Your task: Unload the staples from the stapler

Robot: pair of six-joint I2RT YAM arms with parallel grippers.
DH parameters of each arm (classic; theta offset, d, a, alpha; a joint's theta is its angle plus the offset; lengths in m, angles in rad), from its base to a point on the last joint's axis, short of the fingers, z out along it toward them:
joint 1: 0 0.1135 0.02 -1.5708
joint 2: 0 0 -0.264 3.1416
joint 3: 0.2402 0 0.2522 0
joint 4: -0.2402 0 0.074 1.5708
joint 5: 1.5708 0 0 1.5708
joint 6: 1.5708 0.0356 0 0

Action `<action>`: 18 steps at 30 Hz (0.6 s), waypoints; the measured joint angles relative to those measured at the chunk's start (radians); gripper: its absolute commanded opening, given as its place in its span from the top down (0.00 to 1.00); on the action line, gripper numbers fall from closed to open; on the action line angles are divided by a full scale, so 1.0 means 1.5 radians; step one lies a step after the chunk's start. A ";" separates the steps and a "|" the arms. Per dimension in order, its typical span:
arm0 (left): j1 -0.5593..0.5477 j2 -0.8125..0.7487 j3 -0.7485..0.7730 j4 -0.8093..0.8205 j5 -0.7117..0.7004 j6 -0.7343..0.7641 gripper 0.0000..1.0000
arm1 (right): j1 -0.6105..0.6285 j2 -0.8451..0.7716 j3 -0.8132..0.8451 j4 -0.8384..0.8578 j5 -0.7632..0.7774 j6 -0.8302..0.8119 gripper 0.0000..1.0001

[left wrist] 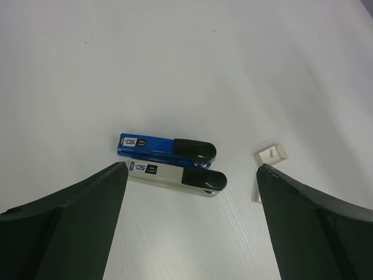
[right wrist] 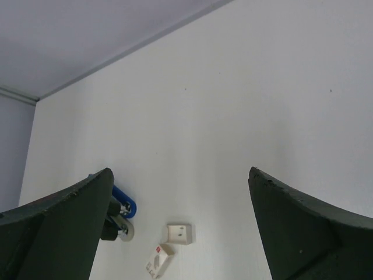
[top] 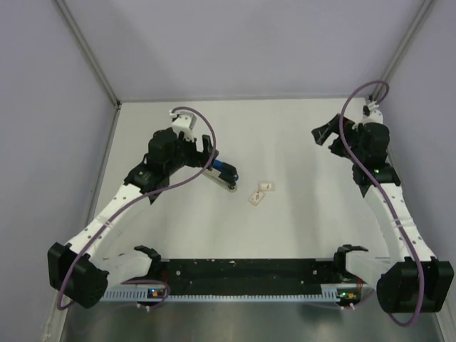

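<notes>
My left gripper [left wrist: 191, 168] hangs over the staplers [left wrist: 151, 144], wrist bent down, jaws spread wide and holding nothing. Two staplers lie flat on the table [top: 285, 142] — one blue and one whitish-grey, side by side, long axes across my fingers, black ends toward two whitish blocks [top: 255, 197] just beyond. Each stapler's label seems to read "50". Well right of the staplers, my right gripper [top: 324, 134] hovers raised, equally wide and empty.

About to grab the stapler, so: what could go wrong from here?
1. Two staplers lie side by side, one blue, one whitish-grey; the open left claw could pinch both instead of one.
2. A white block sits right by one finger and may get knocked.
3. The right claw is far off, so nothing steadies the stapler.
</notes>
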 measured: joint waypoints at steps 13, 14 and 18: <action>0.000 0.025 0.025 0.010 0.135 0.030 0.02 | 0.001 -0.136 -0.050 0.028 0.021 0.015 0.01; -0.001 0.034 0.032 0.011 0.146 0.034 0.02 | 0.004 -0.134 -0.050 0.025 0.017 0.012 0.01; -0.004 0.082 0.063 0.010 0.187 0.066 0.02 | 0.050 -0.128 -0.048 0.010 0.019 0.000 0.01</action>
